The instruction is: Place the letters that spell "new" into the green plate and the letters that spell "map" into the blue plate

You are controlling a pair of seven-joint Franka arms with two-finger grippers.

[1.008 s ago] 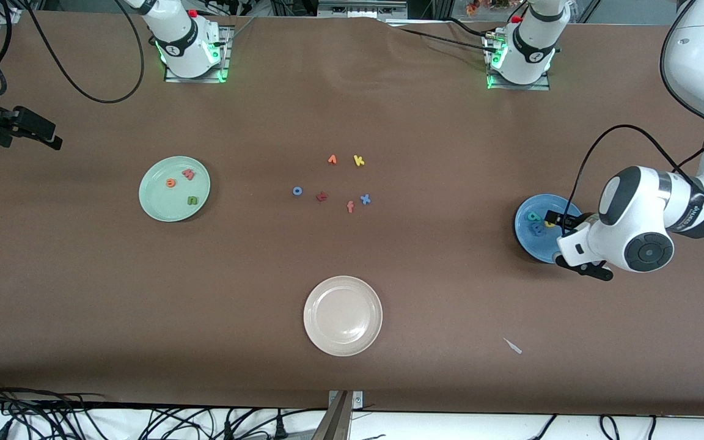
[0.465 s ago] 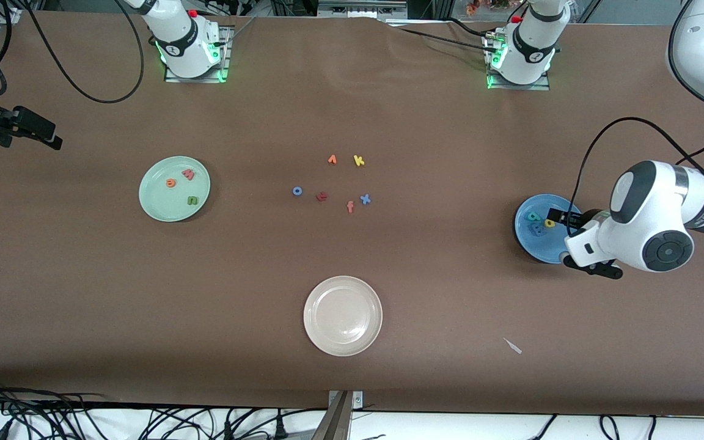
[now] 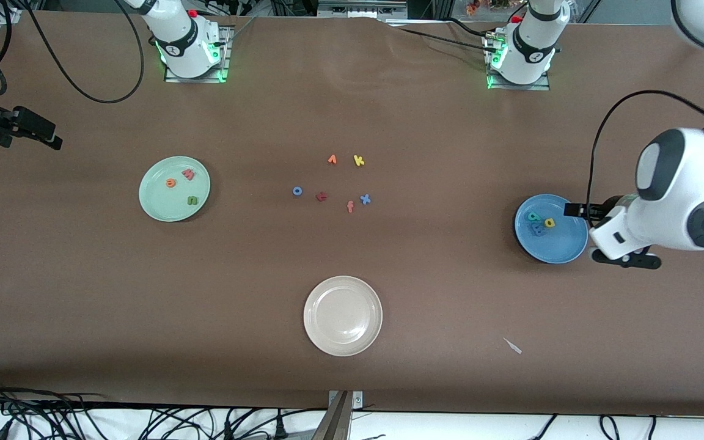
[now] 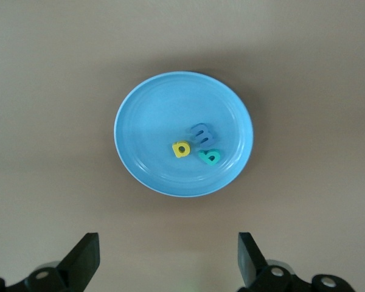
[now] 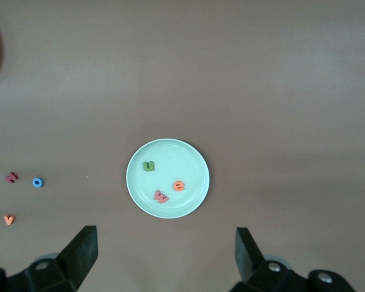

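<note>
The green plate (image 3: 174, 188) lies toward the right arm's end of the table. It holds the green "n" (image 3: 192, 200), the orange "e" (image 3: 171, 183) and the salmon "w" (image 3: 189, 175). The blue plate (image 3: 550, 241) lies toward the left arm's end and holds the blue "m" (image 3: 537, 229), the yellow "a" (image 3: 549, 223) and the teal "p" (image 3: 533, 216). My left gripper (image 4: 168, 255) is open and empty, raised over bare table just off the blue plate (image 4: 158, 115). My right gripper (image 5: 166, 255), also open and empty, waits high up, clear of the green plate (image 5: 170, 159).
An empty beige plate (image 3: 343, 315) sits nearest the front camera. Loose letters lie mid-table: orange "v" (image 3: 332, 159), yellow "k" (image 3: 359, 161), blue "o" (image 3: 297, 190), dark red "t" (image 3: 322, 196), orange "f" (image 3: 349, 206), blue "x" (image 3: 365, 198). A small white scrap (image 3: 513, 346) lies nearby.
My left arm has drawn back from over the blue plate toward its own end of the table, its gripper staying open. The right arm and all letters have not moved.
</note>
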